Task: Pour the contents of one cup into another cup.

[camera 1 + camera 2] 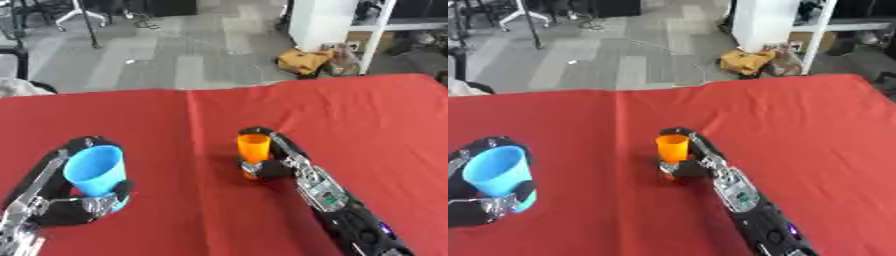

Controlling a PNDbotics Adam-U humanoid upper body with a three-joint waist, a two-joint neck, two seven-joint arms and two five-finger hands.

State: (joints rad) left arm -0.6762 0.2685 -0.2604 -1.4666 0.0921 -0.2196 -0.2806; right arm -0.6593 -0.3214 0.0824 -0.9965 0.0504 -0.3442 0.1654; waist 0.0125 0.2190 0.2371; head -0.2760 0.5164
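Work surface: a table covered with a red cloth [350, 115], a crease running down its middle.

Left hand [66, 207]: enters from the lower left corner. Its fingers and thumb are curled round a blue cup [94, 172], the fingers arching behind the rim and the thumb crossing the lower front. The cup stands roughly upright with its mouth open to the camera, tilted slightly. Its base is lifted clear of the cloth. Nothing can be made out inside it.

Right hand [282, 160]: enters from the lower right, forearm running diagonally up toward the middle of the table. Its fingers wrap the far side of an orange cup [254, 148] and the thumb closes on the lower near side, so the cup is clamped between them. The orange cup stands upright near the centre of the cloth, just right of the crease. Its contents are not visible.

The two cups are well apart, the blue one nearer the robot and to the left.
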